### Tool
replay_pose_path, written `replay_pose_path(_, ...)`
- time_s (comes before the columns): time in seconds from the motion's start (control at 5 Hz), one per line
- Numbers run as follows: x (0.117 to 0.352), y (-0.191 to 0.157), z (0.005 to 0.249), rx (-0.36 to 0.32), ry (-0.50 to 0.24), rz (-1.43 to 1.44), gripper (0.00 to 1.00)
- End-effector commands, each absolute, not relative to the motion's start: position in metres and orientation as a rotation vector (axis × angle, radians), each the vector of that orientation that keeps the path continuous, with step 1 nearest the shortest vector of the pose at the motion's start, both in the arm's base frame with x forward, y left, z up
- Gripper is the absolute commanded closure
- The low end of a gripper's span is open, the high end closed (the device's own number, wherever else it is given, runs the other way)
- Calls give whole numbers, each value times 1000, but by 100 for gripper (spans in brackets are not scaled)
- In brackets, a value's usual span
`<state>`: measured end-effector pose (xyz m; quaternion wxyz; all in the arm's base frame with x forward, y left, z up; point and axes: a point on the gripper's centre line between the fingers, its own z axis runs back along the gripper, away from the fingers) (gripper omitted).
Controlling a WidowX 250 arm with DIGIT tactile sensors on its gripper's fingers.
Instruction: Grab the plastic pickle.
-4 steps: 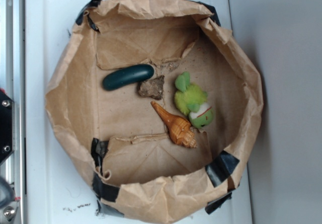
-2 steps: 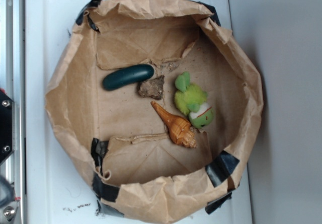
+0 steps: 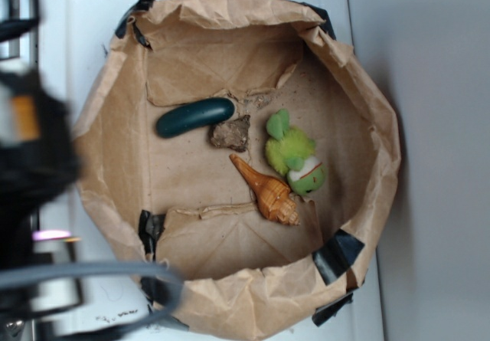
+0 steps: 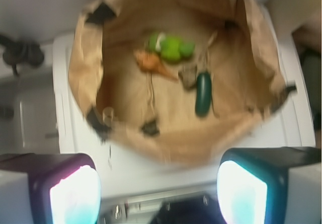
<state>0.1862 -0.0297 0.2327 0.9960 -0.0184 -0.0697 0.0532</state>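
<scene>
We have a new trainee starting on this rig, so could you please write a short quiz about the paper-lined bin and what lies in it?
1. True or false: the gripper already holds the plastic pickle.
2. Which object lies closest to the pickle: A) orange shell, B) brown rock, C) green plush toy?
3. How many objects lie in the paper bin?

Key: 1 false; 2 B; 3 four.

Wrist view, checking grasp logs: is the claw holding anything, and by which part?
Nothing is held. The claw is open and empty; the plastic pickle lies untouched in the paper bag.
</scene>
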Motion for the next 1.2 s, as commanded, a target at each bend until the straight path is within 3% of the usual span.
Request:
replay_pose_path(0.0, 188, -32, 245, -45, -183, 95, 0)
replay_pose_path(0.2, 188, -32, 245, -45, -183, 95, 0)
replay_pose_path(0.4, 208, -19, 195, -11, -199, 55, 0)
replay_pose_path(0.6, 207, 5, 155, -4, -187, 44, 0)
replay_pose_path(0.8, 212, 18, 130, 34, -114, 83, 0)
replay_pose_path(1.0, 212, 18, 130, 34, -114, 83, 0)
